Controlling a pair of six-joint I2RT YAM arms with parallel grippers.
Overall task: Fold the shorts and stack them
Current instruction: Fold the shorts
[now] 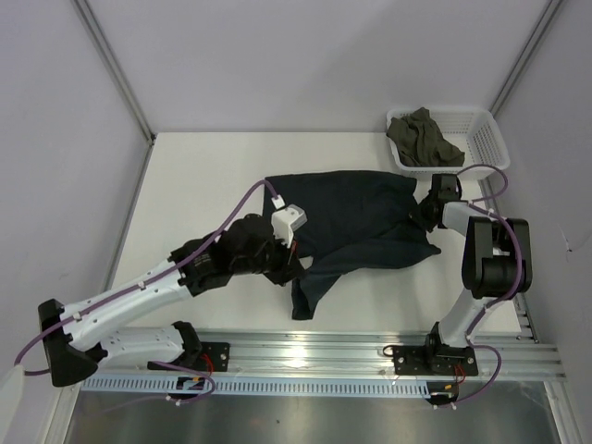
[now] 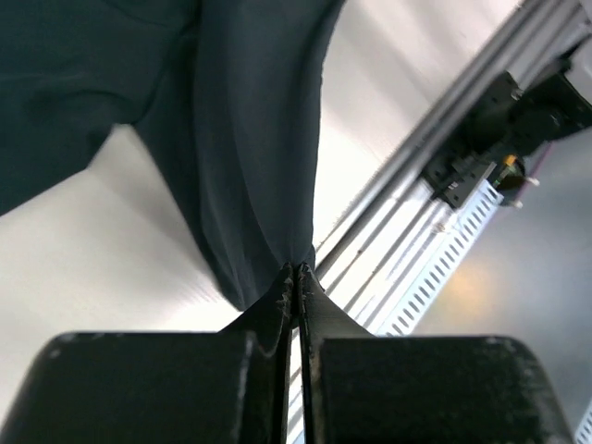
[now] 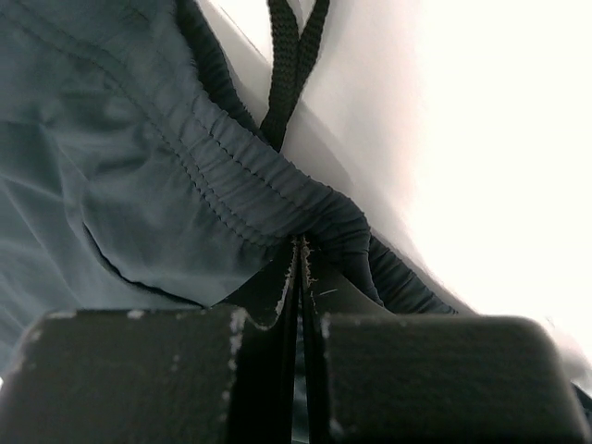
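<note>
Here the left gripper point(image 2: 296, 270) is clamped tight on a thin pinch of the shorts point(image 1: 361, 217), and the dark cloth stretches away from its tips over the table point(image 1: 199, 185). The right gripper point(image 3: 298, 245) is closed on the gathered waistband, the black drawstring point(image 3: 291, 65) just past its fingers. Beyond that hand sits a white basket point(image 1: 486, 139) holding an olive garment point(image 1: 424, 137).

Matt soft cloth shorts point(image 1: 361, 217); smooth, faintly glossy table point(image 1: 203, 185).
</note>
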